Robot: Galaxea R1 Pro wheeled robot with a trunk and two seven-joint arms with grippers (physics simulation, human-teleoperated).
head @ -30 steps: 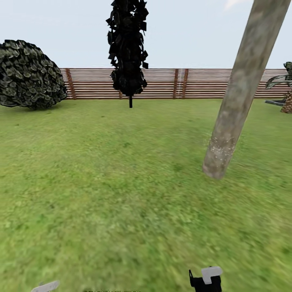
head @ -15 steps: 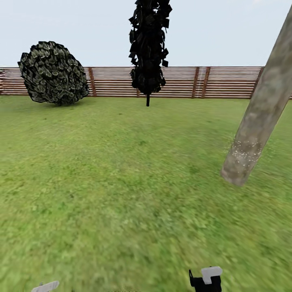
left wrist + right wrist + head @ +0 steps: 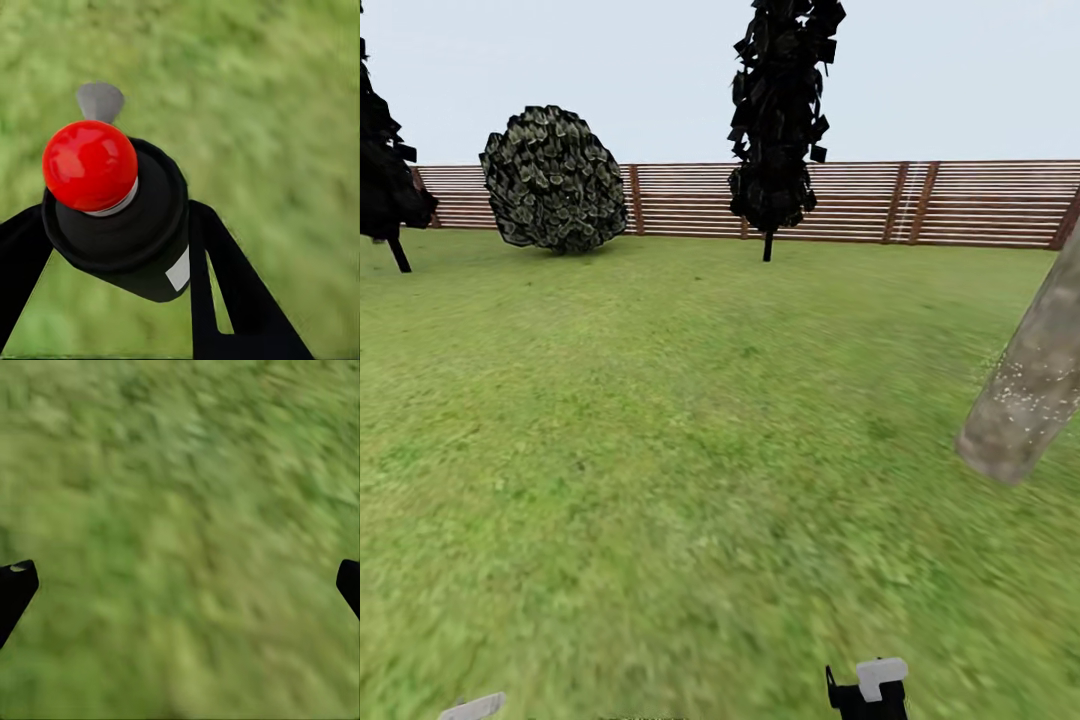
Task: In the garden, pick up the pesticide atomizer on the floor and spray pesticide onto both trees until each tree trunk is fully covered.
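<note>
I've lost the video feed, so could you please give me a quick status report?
Left gripper shut on the atomizer, red cap up. Right gripper open over the lawn. Tree trunk ahead right, white specks low down. Nothing in between.

Green lawn [image 3: 660, 450] ringed by a brown slatted wooden fence [image 3: 840, 205] under pale sky.

A leaning mottled tan-grey tree trunk [image 3: 1030, 385] stands ahead and to the right of the right arm's black-and-white part [image 3: 868, 690] at the bottom edge; far ahead, near the fence, stand a round dark-leaved bush [image 3: 555, 180] and a narrow dark cypress-like tree [image 3: 780, 110], another dark tree [image 3: 385, 180] far left.
</note>
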